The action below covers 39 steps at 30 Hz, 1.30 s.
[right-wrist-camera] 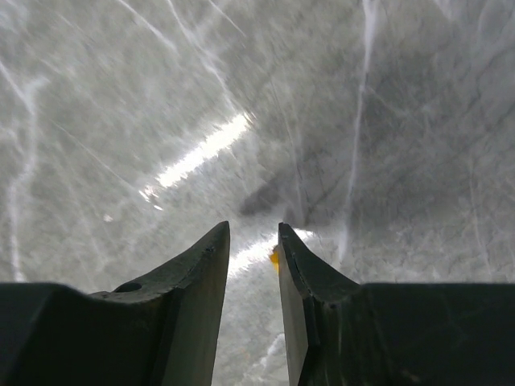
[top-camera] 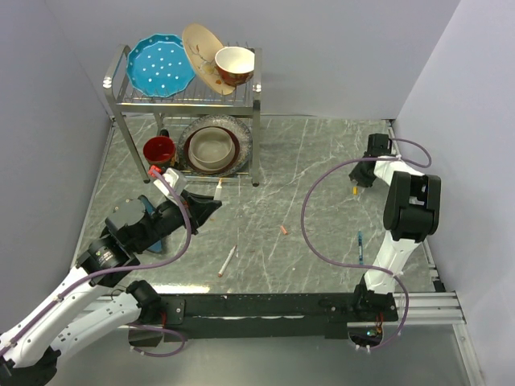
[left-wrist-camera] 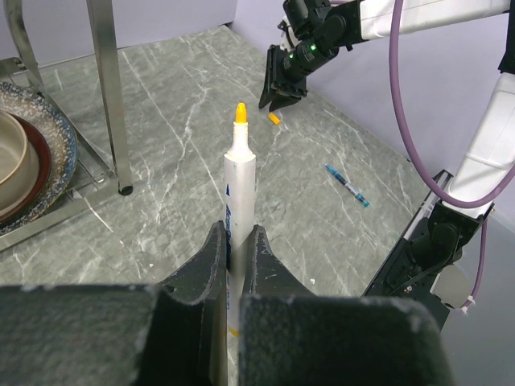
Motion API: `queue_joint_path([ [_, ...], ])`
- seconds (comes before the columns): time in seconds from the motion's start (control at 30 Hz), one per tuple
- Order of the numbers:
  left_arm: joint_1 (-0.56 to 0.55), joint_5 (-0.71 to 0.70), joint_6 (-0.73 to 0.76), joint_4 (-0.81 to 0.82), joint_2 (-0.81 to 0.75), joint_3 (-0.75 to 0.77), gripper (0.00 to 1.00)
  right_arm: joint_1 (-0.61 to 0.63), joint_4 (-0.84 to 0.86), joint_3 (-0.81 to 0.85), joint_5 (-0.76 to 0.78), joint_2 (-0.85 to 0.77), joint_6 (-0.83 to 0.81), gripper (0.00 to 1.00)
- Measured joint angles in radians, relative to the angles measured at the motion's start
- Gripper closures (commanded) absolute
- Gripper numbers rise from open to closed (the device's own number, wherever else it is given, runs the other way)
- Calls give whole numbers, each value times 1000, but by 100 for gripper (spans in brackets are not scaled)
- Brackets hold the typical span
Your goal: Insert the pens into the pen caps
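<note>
Pinching with the left gripper (left-wrist-camera: 239,238) the white pen (left-wrist-camera: 239,173) low on its barrel, pressing both jaws tight against it and pointing its bare orange tip out past the fingers. Hovering with the right gripper (left-wrist-camera: 281,95) just above the orange cap (left-wrist-camera: 274,119) lying on the marble table (left-wrist-camera: 185,104), holding the jaws a narrow gap apart around nothing, with the cap peeking in at the inner edge of one finger in the wrist view. Judging the step in hand as picking up that cap: centring the gap over it before descending, closing across its short sides, leaving its open mouth free for the tip. Leaving the blue pen (left-wrist-camera: 348,186) and the other white pen (top-camera: 228,261) lying well apart from both grippers.
</note>
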Motion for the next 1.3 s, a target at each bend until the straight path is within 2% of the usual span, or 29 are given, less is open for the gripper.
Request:
queue_joint_path([
  [0.47, 0, -17, 0, 0, 0, 0, 99, 11, 8, -62, -37, -26, -34, 64],
  [0.97, 0, -27, 0, 0, 0, 0, 99, 69, -18, -222, -86, -205, -82, 64],
  [1.1, 0, -27, 0, 0, 0, 0, 99, 71, -27, -259, -48, -309, 10, 61],
  [1.2, 0, -27, 0, 0, 0, 0, 99, 71, -41, -269, 9, -384, 132, 61],
  [1.3, 0, -27, 0, 0, 0, 0, 99, 71, -96, -243, 77, -406, 271, 57],
])
